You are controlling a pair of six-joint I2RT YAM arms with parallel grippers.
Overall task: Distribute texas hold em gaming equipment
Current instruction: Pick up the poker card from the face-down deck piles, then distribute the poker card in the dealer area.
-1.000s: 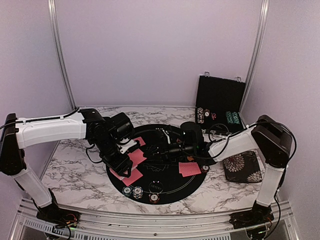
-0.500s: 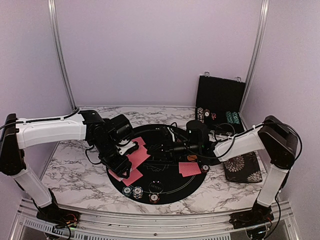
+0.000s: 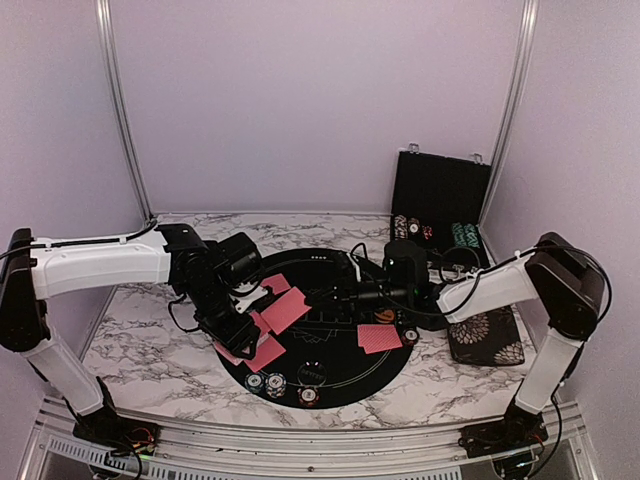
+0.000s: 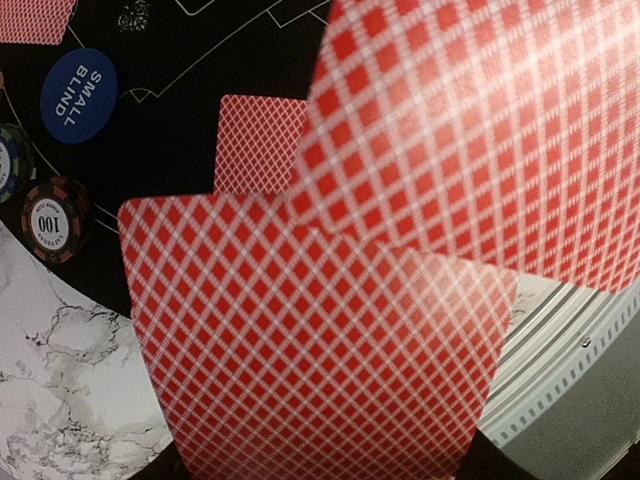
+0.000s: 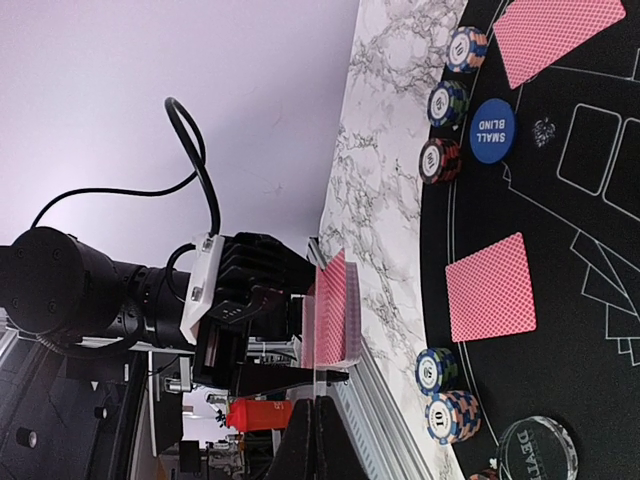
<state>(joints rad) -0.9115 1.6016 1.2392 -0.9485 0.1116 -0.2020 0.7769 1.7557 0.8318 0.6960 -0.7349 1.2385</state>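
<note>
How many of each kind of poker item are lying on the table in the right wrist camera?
Chip stacks: 5 (a sliver at the bottom edge is unclear)
Flat red-backed cards: 2
Round buttons: 2
Total: 9

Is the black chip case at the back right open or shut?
Open: the chip case has its lid standing upright, rows of chips exposed below.
</note>
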